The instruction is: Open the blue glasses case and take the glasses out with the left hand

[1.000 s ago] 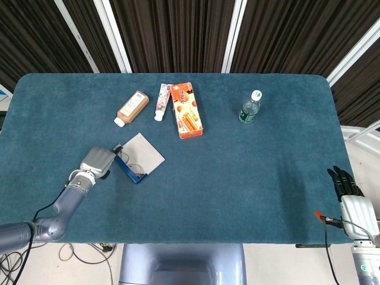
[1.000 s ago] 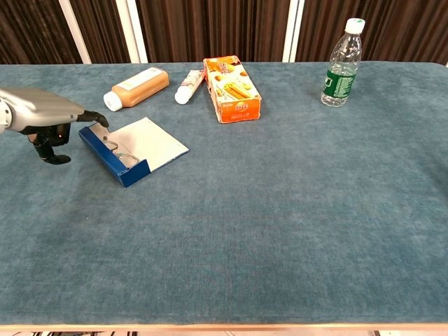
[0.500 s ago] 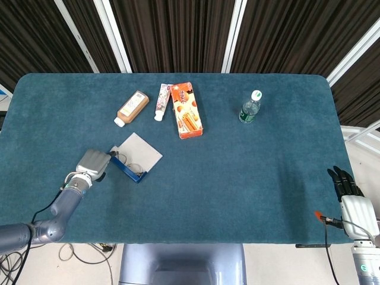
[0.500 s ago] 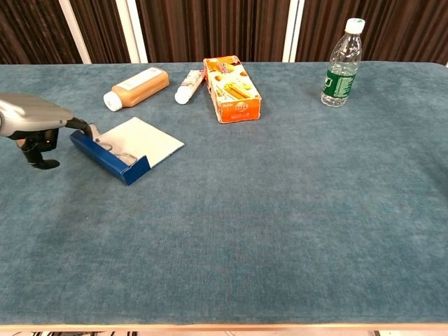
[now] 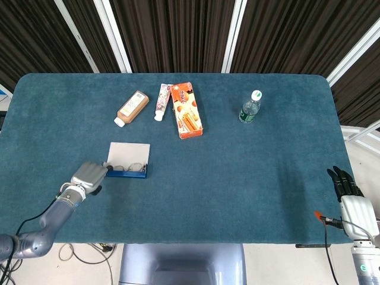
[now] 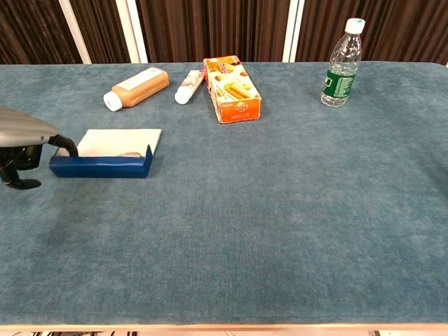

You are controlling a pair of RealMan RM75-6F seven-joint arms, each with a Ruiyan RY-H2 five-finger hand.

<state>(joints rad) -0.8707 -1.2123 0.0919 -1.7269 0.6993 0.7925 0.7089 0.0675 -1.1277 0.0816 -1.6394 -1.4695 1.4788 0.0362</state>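
The blue glasses case (image 5: 127, 174) (image 6: 98, 166) lies open at the table's left front, its white-lined lid (image 5: 128, 152) (image 6: 115, 141) flat behind it. The glasses (image 5: 126, 168) rest inside the blue tray; the chest view shows only a sliver of them behind the tray's front wall. My left hand (image 5: 89, 176) (image 6: 21, 136) sits at the case's left end. Its fingers curl down, and one dark fingertip (image 6: 67, 145) hooks onto the end wall. My right hand (image 5: 349, 191) hangs beyond the table's right front corner, fingers straight, holding nothing.
Along the back lie a brown bottle (image 5: 132, 107) (image 6: 136, 87), a toothpaste tube (image 5: 162, 101) (image 6: 189, 86) and an orange snack box (image 5: 186, 110) (image 6: 232, 88). A green-labelled water bottle (image 5: 250, 107) (image 6: 342, 63) stands at the back right.
My left hand has drawn back toward the front left edge, dragging the open case along. The case has swung from a diagonal to lying parallel with the table's front edge.
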